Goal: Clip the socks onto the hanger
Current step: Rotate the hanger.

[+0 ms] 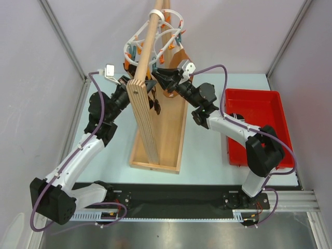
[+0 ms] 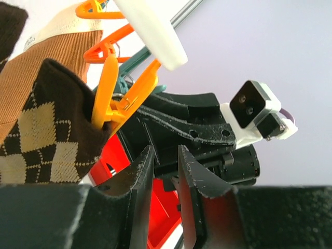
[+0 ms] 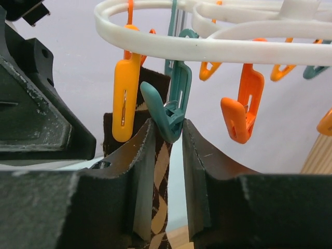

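Argyle sock hangs from the white hanger on the wooden stand toward the counter's far edge, an orange peg on its upper edge. My left gripper beside it is slightly parted, empty. My right gripper squeezes a teal peg, with sock cloth hanging beyond my fingers.

Pale table bearing wooden stand base and red tray.

White oval hanger with dangling pegs — dark argyle sock touching an orange peg
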Robot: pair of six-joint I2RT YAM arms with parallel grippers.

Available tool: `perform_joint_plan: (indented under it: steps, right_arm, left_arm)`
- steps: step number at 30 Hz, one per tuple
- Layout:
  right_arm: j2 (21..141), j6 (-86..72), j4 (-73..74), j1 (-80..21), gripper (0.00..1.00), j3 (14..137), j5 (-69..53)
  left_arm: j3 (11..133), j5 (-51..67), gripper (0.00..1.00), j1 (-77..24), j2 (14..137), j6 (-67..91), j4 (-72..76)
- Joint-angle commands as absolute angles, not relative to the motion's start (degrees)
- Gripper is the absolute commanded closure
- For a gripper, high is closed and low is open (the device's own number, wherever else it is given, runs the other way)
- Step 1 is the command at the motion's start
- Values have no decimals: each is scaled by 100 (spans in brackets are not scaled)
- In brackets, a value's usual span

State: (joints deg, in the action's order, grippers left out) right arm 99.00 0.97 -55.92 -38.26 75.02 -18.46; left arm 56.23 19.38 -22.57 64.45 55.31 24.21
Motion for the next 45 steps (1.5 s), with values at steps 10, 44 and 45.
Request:
perform_joint_plan:
  steps: [10,44,45]
  right_arm:
    - [8877,184,-2552,-3771,100,8603,-2012]
    - [8147,-80,-1635,-2875,44,7795,-2320]
    - [8200,-18,-1652,-2709,42,7796,-2399]
  left_arm:
    - [5915,1600,65,-2364,6601,5186,2681]
    - [5617,1829,48,-2373,5564,4562,1381]
    - [5564,1698,47,-2373,5389,4509,1110]
